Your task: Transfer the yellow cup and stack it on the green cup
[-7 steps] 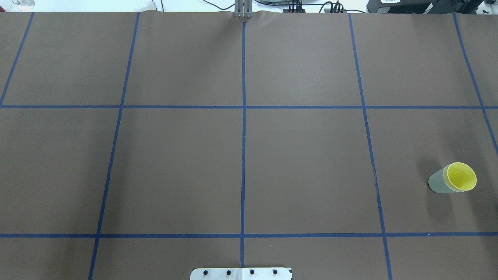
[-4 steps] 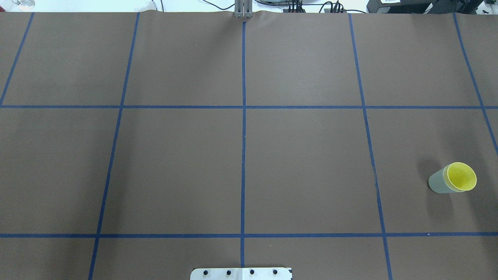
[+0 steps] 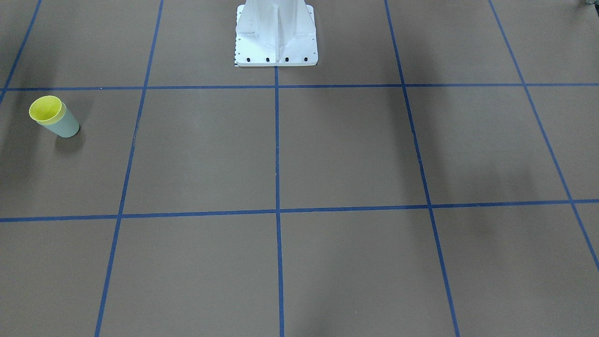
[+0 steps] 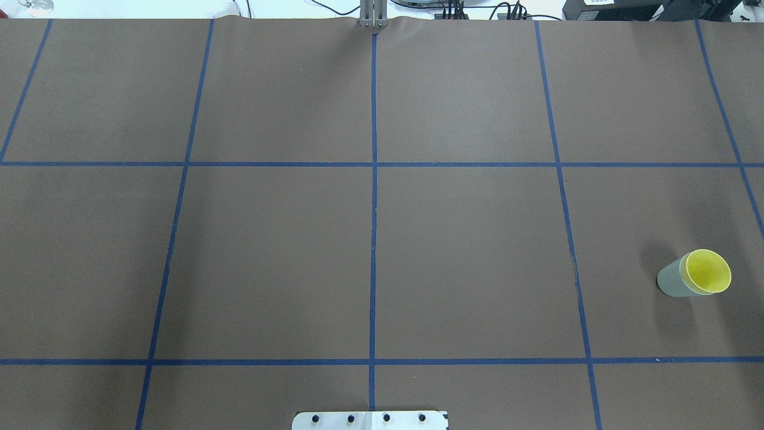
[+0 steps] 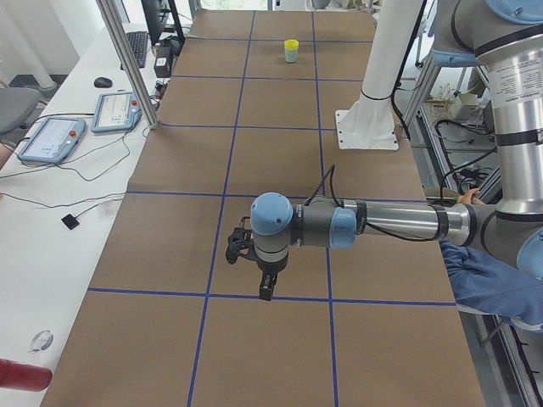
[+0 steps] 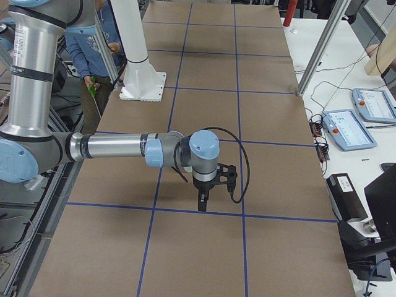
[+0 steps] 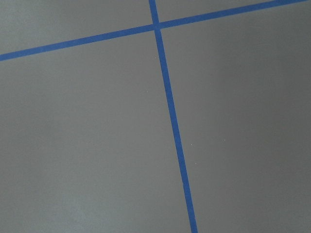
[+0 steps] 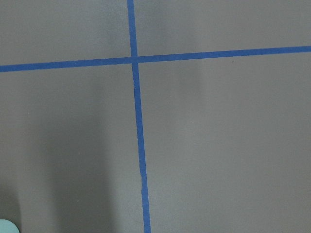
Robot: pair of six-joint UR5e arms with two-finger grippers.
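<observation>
Brown table [image 4: 465, 239] with blue tape grid [image 4: 373, 239]; 2 teach pendants [image 5: 51, 140] and 1 mouse [image 5: 103, 82] on white side bench [image 5: 34, 263]

smooth yellow cup [image 4: 709, 272], smooth green cup [image 4: 671, 282], matt brown table [image 4: 465, 257]

Silver arms [image 5: 407, 222] w/ blue joints [image 5: 271, 212] (white base [image 3: 276, 42]).

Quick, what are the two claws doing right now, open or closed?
Left gripper: cannot be told, seen only from the side.
Right gripper: cannot be told either.
</observation>
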